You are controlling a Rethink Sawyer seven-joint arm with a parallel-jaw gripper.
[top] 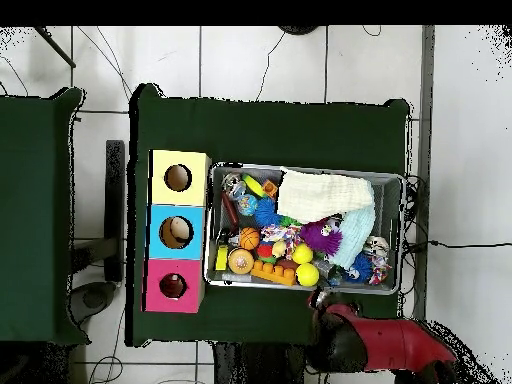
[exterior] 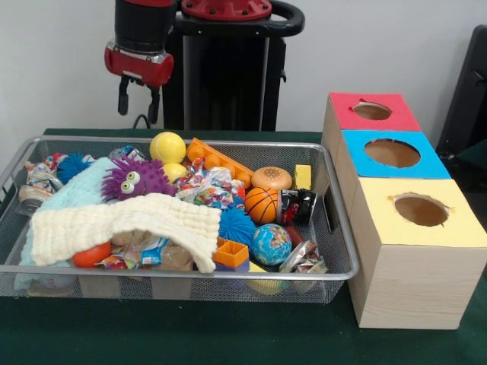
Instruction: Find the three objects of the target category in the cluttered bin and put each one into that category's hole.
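Note:
The wire mesh bin [exterior: 190, 271] stands on the green table, full of toys; it also shows in the overhead view [top: 305, 167]. My gripper [exterior: 139, 100] hangs open and empty above the bin's far rim, over its left end. In the overhead view the gripper [top: 321, 297] is at the bin's edge nearest the robot's base. No plush duck, tiger or bear shows plainly; they are hidden in the clutter or under the cloths. The red box's hole [exterior: 372, 111] is in the farthest of three boxes to the right of the bin, and it shows in the overhead view [top: 173, 286].
A cream cloth [exterior: 129, 220] and a pale blue cloth [exterior: 76, 194] cover the bin's left half. A purple puffer ball [exterior: 137, 179], a yellow ball [exterior: 167, 146], an orange brick [exterior: 217, 160], a basketball [exterior: 261, 204] and a globe ball [exterior: 272, 243] lie there. The blue box [exterior: 392, 153] and yellow box [exterior: 421, 210] stand nearer.

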